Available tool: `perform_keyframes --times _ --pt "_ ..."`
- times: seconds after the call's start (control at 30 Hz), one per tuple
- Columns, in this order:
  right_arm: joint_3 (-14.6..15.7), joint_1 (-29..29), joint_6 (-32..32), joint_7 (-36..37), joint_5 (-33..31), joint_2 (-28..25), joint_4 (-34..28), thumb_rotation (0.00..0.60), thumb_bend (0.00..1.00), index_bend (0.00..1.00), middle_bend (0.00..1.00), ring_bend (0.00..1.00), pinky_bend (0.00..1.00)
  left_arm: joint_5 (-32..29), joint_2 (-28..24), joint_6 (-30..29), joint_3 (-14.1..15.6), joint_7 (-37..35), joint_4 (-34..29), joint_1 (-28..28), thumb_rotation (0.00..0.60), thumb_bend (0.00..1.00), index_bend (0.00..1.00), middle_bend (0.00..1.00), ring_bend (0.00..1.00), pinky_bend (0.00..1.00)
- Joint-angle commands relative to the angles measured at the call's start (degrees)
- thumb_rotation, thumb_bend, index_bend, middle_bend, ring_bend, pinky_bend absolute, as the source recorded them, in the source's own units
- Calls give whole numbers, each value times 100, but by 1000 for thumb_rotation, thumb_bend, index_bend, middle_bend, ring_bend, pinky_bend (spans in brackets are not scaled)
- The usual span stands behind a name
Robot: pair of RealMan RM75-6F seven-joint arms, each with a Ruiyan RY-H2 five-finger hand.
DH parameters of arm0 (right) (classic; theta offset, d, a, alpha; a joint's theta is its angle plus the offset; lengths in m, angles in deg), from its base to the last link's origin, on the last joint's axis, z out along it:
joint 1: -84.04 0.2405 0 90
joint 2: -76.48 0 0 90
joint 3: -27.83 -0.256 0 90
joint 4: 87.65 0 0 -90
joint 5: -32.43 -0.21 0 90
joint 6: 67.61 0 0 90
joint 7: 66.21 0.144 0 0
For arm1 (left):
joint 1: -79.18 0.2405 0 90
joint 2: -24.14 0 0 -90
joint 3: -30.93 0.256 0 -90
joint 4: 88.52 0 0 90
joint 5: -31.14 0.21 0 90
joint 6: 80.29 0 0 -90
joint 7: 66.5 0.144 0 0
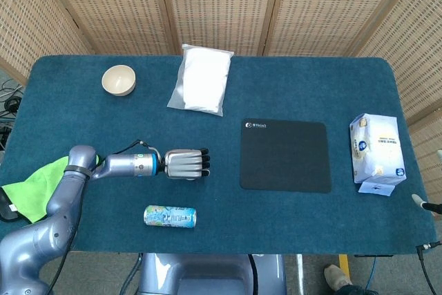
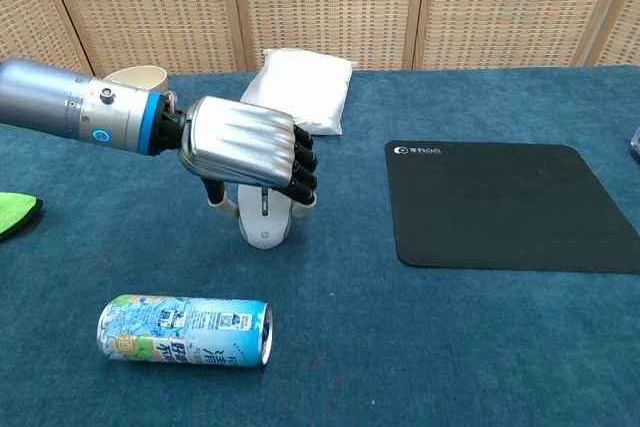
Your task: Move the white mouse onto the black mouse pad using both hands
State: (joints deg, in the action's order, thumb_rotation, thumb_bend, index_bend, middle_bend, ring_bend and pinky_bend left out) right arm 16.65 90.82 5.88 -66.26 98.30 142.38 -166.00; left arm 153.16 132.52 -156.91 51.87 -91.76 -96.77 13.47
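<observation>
The white mouse (image 2: 264, 223) hangs beneath my left hand (image 2: 250, 151), which grips it from above at the table's middle left. Whether its lower end touches the cloth I cannot tell. In the head view the left hand (image 1: 185, 164) covers the mouse completely. The black mouse pad (image 1: 284, 155) lies flat to the right, a short gap away from the hand; the chest view shows the pad (image 2: 510, 205) bare. Of my right hand (image 1: 420, 202) only a pale tip shows at the right edge, off the table, and its state is not readable.
A drink can (image 1: 170, 216) lies on its side near the front edge, just in front of the left hand. A white bag (image 1: 202, 79) and a bowl (image 1: 119, 79) sit at the back. A tissue pack (image 1: 376, 148) stands right of the pad. A green cloth (image 1: 34, 181) lies far left.
</observation>
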Motion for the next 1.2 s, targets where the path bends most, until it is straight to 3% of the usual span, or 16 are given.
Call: perform_keyframes --times 0.03,0.1,0.17,0.27,0.43,0.63,0.77,0.83,0.97,1.03,1.2 --pt "-4 -12 11 17 -6 11 28 600 28 0 0 0 0 18 69 91 111 -16 115 -63 600 52 517 417 355 337" --pt "-5 -12 5 21 -10 17 43 600 28 0 0 0 0 9 79 171 155 -13 157 -72 600 22 378 308 310 301" --pt "-1 -12 -7 16 -14 25 58 600 29 0 0 0 0 -35 72 194 170 -18 167 -67 600 3 186 140 196 231" --pt "4 -6 -25 3 -16 36 66 600 31 0 0 0 0 -131 4 83 147 -21 172 -47 600 0 33 13 99 173" --pt "17 -10 8 -11 36 34 32 600 33 0 0 0 0 -493 -291 -260 -97 -137 116 99 600 0 0 0 84 167" --pt "71 -2 73 46 238 35 -76 600 31 0 0 0 0 -1542 -962 -471 -918 -721 -373 703 600 0 0 0 44 102" --pt "200 80 78 107 643 15 -142 600 33 0 0 0 0 -2035 -1633 -222 -1199 -592 -981 1213 600 0 0 0 0 46" --pt "256 142 90 1 834 -27 -178 600 34 0 0 0 0 -2248 -2013 -178 -1301 -319 -1506 1492 600 0 0 0 0 33" --pt "320 308 27 -114 1158 -161 -285 600 36 0 0 0 0 -2789 -2909 28 -1503 348 -3164 2055 600 0 0 0 0 0" --pt "356 496 -74 -270 1420 -246 -293 600 35 0 0 0 0 -3287 -3542 107 -1638 724 -4572 2477 600 0 0 0 0 0" --pt "446 952 -428 -366 1978 -438 -472 600 39 0 0 0 0 -4423 -4507 63 -1881 1733 -7001 3241 600 0 0 0 0 0"
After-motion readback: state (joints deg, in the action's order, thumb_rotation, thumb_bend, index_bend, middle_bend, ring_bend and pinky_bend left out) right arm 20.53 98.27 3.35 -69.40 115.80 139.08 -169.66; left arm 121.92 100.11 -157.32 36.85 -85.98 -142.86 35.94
